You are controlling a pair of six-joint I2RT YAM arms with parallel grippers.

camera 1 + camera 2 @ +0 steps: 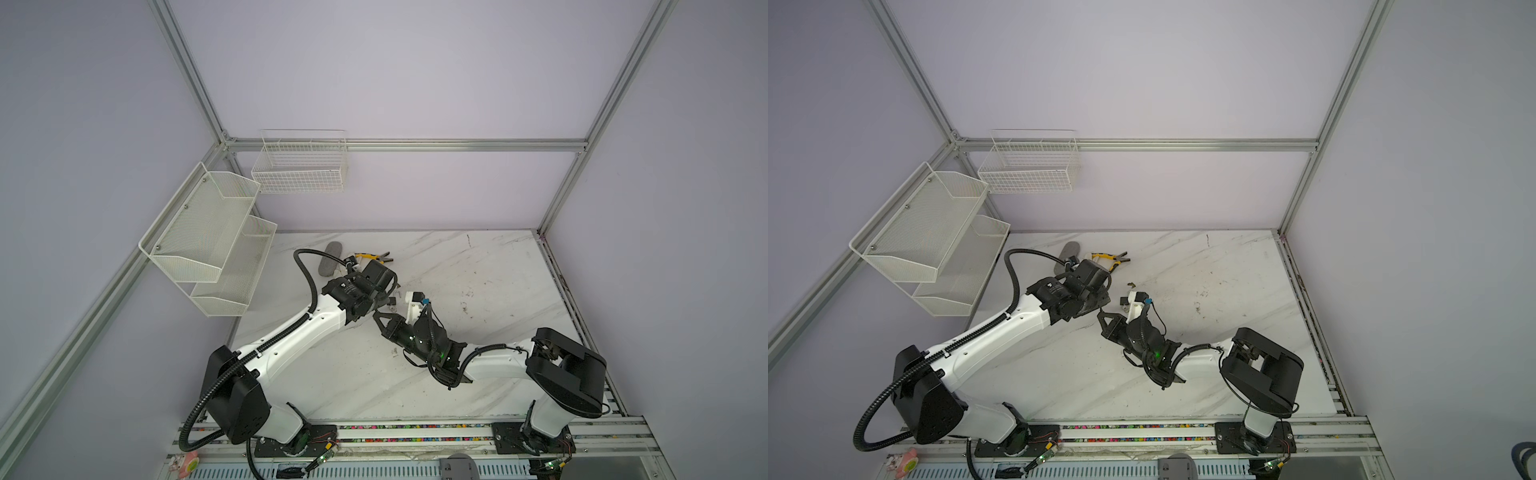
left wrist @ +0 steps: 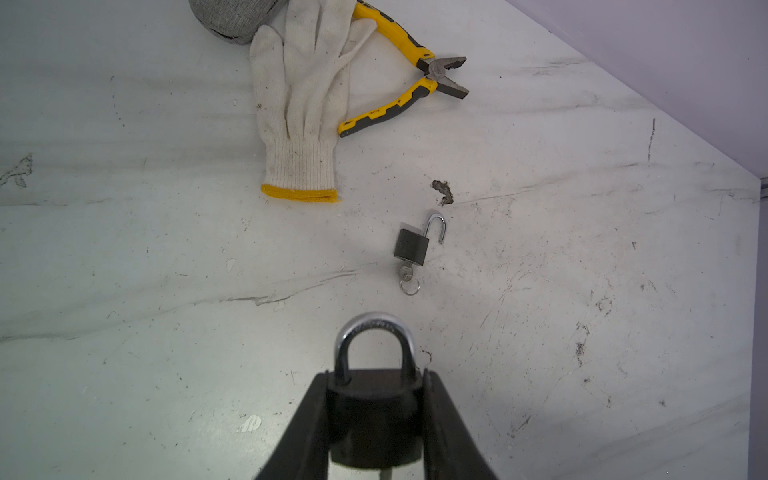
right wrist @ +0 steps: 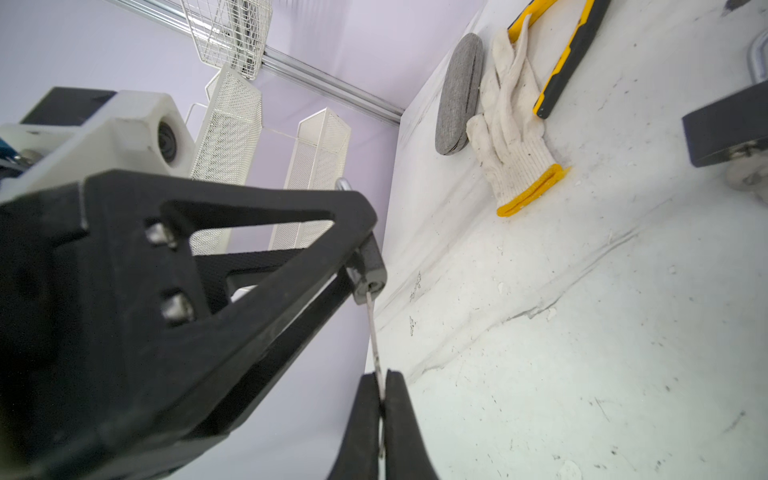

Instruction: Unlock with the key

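My left gripper (image 2: 376,384) is shut on a black padlock (image 2: 374,415), one finger on each side of its body. Its silver shackle (image 2: 374,332) sticks out past the fingertips with both legs seated in the body. In the right wrist view my right gripper (image 3: 382,380) is shut on a thin silver key (image 3: 374,332), whose tip meets the underside of the padlock (image 3: 369,268). In a top view the left gripper (image 1: 374,303) and the right gripper (image 1: 379,316) meet tip to tip at mid-table.
A smaller padlock (image 2: 411,245) lies on the marble table (image 2: 582,291) with its shackle swung open and a key in it. Farther back lie a white glove (image 2: 299,104), yellow pliers (image 2: 407,83) and a grey case (image 2: 232,16). A wire basket (image 1: 299,166) and mesh shelves (image 1: 208,232) hang at the back left.
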